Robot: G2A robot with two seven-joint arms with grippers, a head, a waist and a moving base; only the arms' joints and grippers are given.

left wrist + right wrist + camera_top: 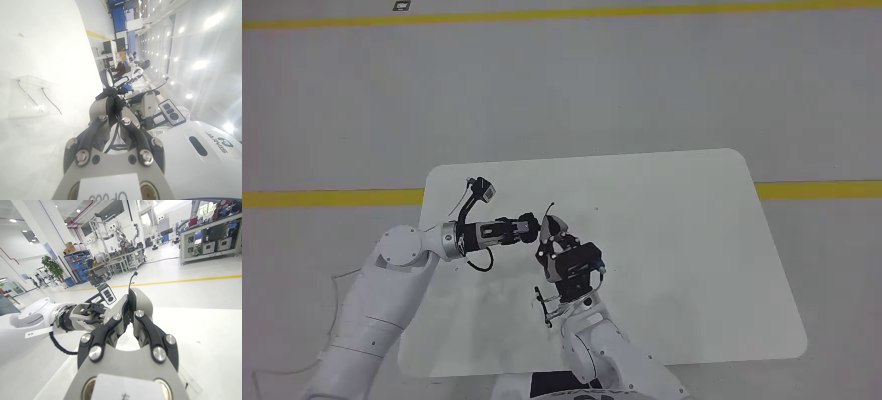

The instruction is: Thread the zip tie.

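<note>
Right hand (130,302) pinches the zip tie (130,281) upright, its head free for threading. Left hand (113,99), just beside it, is closed narrow

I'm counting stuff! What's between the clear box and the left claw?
Nothing but bare white table, in the left wrist view, from the clear box to the left claw.

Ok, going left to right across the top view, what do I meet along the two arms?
White left arm → its raised black wrist camera → left gripper → right gripper, shut on the thin black zip tie → bare stretch of the white table.
</note>
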